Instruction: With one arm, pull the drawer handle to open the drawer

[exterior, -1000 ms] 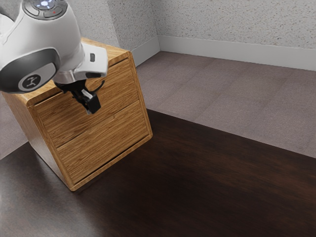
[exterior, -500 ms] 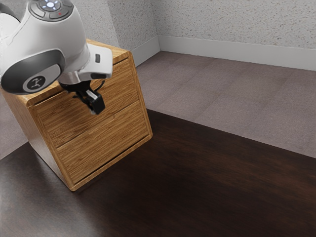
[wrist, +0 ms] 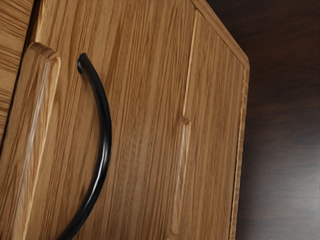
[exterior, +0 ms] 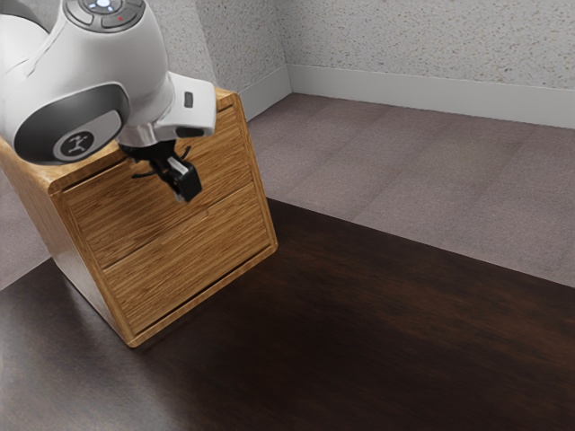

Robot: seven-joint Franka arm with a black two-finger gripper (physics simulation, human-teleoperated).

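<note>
Since the arm [exterior: 90, 81] comes in at the exterior view's upper left, it hides part of the cabinet [exterior: 180, 269], a two-drawer wooden box standing near the tabletop's [exterior: 377, 350] far corner on that side. Its upper drawer [exterior: 126, 215] looks flush with the frame, so I judge it not yet pulled. The hand [exterior: 186, 182] hangs just in front of that drawer's face, around the middle of its width. Whether the hand is spread or pressed together I cannot tell, nor whether it touches anything.

From the wrist, the handle [wrist: 102, 145] is a thin black bar bowed out from the drawer's face, with one end fixed into the wood and the other running out of the picture. Beyond it lie more bare grain and a seam, then the cabinet's edge and the dark tabletop.

The bar looks rigid and smooth, so it should not give under a squeeze but may slip if taken loosely. The best hold is probably the middle of the bow, where it stands furthest off the wood and leaves room behind. The drawer looks solid and fairly heavy; a straight pull square to its face should slide it, while a slanted one might jam it or drag the cabinet.
</note>
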